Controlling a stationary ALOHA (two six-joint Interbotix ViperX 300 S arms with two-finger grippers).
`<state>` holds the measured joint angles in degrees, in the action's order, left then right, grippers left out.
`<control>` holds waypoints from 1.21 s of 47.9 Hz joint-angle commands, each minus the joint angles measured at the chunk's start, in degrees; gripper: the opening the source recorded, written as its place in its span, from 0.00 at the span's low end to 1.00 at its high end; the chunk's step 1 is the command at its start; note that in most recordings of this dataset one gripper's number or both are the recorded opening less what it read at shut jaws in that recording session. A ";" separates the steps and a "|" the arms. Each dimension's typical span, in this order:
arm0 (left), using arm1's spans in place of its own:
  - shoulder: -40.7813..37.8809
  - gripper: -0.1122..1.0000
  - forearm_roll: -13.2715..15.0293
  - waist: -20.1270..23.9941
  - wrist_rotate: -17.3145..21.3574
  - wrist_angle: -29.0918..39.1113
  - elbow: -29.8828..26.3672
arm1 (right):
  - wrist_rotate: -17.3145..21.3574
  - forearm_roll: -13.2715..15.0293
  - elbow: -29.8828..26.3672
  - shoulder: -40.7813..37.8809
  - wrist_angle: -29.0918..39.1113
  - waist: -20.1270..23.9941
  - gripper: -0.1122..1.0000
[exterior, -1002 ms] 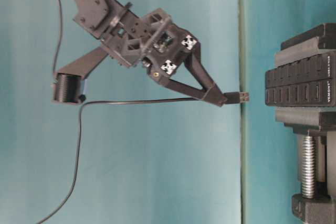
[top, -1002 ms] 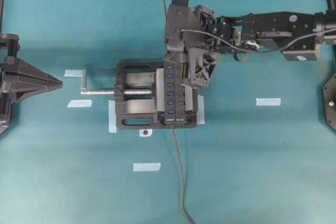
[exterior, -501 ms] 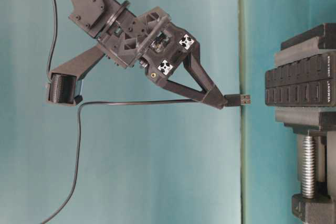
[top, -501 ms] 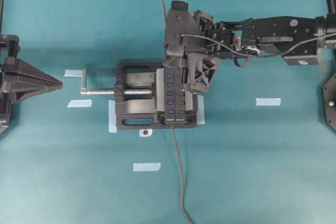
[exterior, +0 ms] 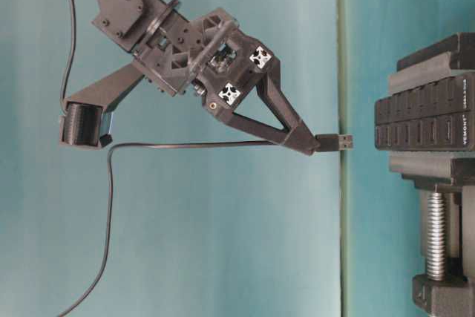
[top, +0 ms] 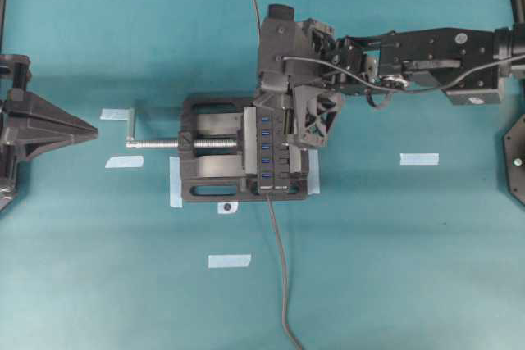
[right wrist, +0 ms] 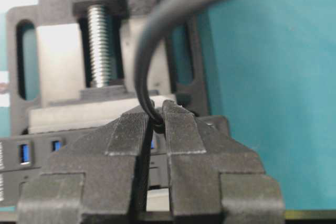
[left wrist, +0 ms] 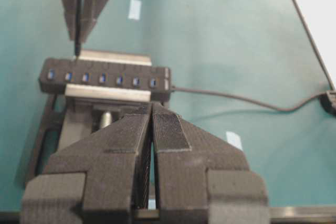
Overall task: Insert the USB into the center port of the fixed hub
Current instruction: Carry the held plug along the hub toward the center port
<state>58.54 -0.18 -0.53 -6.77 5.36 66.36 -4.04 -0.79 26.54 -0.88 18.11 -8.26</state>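
Gripping the USB point(exterior: 335, 141), right tool point(exterior: 303, 139) is clamped on it, plug hanging above the fixed hub point(top: 274, 151), not touching. Left tool point(left wrist: 151, 129) closed, empty, parked at bench point(top: 394, 252) edge.

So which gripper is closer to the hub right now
The right. The right gripper, clamping the USB, hovers above the fixed hub; the left gripper sits far off beyond the vise handle.
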 commanded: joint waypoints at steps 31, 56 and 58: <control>-0.35 0.10 -0.09 0.00 -0.09 -0.35 -0.88 | 0.70 -1.14 0.09 3.43 -0.35 0.79 0.16; -0.35 0.10 -0.09 0.00 -0.18 -0.35 -0.79 | 3.96 -0.97 3.08 3.25 -4.31 1.58 0.16; -0.35 0.10 -0.09 0.00 -0.26 -0.35 -0.79 | 3.96 -0.97 3.16 3.16 -4.31 1.67 0.16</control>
<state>58.54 -0.18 -0.53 -6.94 5.36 66.36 -0.62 -1.85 30.06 0.88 14.41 -7.03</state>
